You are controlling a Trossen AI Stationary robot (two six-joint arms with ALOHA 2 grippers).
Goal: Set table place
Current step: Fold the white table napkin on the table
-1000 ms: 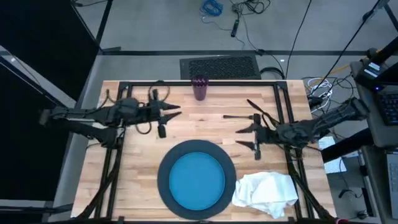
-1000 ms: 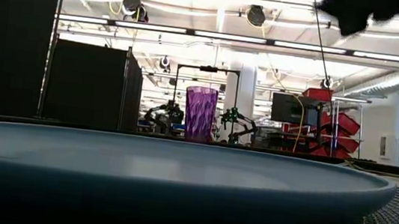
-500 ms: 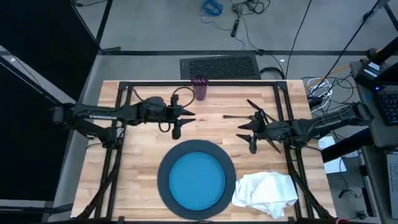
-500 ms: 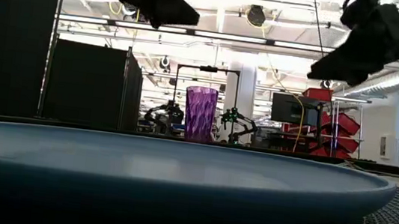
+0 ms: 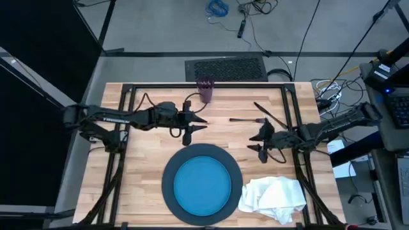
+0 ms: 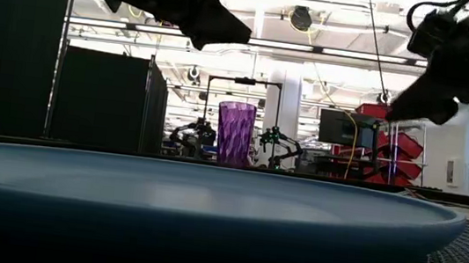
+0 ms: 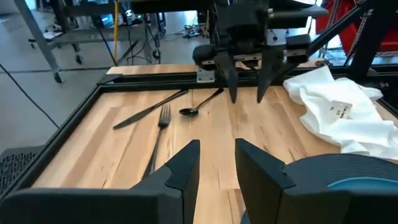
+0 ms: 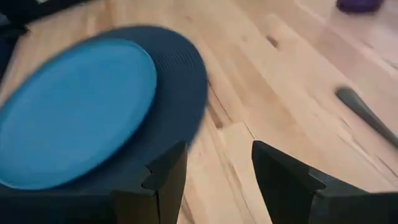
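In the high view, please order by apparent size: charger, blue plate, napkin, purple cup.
1. Charger
2. Blue plate
3. Napkin
4. Purple cup

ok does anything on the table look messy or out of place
Yes. The white napkin lies crumpled in a heap beside the charger, near the table edge, not folded. The knife, fork and spoon lie loosely angled, away from the plate.

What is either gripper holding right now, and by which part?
Nothing. The left gripper and right gripper are both open and empty above the light wooden table.
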